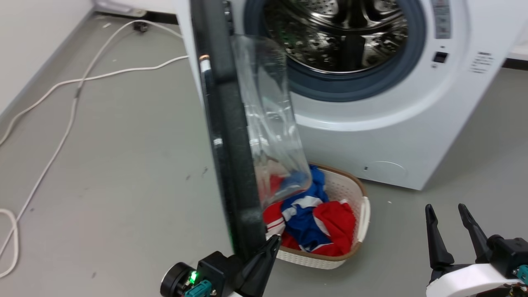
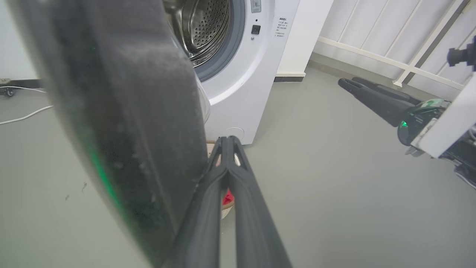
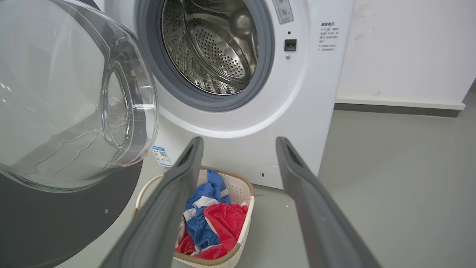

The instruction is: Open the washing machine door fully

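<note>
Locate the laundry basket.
Head view, lower centre: the laundry basket sits on the floor before the washing machine, right of its open door.

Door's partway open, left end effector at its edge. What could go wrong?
1. The left end effector is shut and only rests against the rim of the washing machine door, with no grasp; it may slip off.
2. It sits close to the laundry basket and could snag it.

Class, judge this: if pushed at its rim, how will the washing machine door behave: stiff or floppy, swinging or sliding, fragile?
Probably stiff: the washing machine door has a thick black rim. Likely swings rather than slides, since it hangs above the floor. Its glass bowl looks heavy, maybe fragile.
</note>
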Available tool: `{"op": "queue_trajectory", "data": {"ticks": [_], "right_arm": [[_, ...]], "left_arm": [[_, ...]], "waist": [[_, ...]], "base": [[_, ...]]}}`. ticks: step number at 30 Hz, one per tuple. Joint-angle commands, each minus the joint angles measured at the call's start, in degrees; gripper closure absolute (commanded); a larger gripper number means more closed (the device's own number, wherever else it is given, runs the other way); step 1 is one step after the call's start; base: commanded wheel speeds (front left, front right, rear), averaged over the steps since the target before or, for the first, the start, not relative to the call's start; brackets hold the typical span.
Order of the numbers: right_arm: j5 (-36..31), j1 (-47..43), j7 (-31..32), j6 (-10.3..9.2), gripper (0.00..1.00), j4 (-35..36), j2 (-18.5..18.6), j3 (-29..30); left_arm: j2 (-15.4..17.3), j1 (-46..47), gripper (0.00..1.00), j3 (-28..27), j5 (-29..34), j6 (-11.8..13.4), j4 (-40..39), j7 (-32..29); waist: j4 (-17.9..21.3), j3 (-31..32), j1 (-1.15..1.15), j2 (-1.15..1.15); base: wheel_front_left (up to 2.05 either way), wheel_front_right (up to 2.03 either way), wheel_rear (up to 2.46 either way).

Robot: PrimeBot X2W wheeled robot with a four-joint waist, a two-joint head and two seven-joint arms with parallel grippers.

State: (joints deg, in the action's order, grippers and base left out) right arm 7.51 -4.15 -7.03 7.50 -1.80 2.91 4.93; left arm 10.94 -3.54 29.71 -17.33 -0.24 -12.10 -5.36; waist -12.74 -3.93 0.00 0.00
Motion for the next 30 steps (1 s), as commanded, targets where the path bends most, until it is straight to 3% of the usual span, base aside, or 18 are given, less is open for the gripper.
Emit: {"op": "queue_trajectory", "data": {"ticks": [1, 15, 22, 30], "right_arm": [[-0.3, 0.6, 0.3, 0.00, 0.00, 0.3, -0.1, 0.0], [-1.1, 1.2, 1.6, -0.01, 0.00, 1.2, -0.1, 0.1], [-1.2, 1.6, 2.2, -0.01, 0.00, 1.9, 0.0, -0.6], [-1.5, 1.9, 3.0, -0.01, 0.00, 2.3, 0.0, -0.9]], "left_arm": [[-0.1, 0.5, 1.00, -0.2, -0.2, 0.4, -0.4, 0.4], [-1.3, 1.4, 1.00, -3.3, -1.0, 3.4, -0.6, 3.7], [-0.8, 3.0, 1.00, -8.1, -2.4, 5.4, 2.4, 6.3], [0.7, 6.9, 1.00, -16.3, -6.5, 6.3, 7.9, 9.9]], "waist": [[-2.3, -0.3, 0.00, 0.00], [-14.6, -1.0, 0.00, 0.00], [-16.2, -1.3, 0.00, 0.00], [-14.6, -2.2, 0.00, 0.00]], "base": [[0.00, 0.00, 0.00], [0.00, 0.00, 0.00], [0.00, 0.00, 0.00], [0.00, 0.00, 0.00]]}}
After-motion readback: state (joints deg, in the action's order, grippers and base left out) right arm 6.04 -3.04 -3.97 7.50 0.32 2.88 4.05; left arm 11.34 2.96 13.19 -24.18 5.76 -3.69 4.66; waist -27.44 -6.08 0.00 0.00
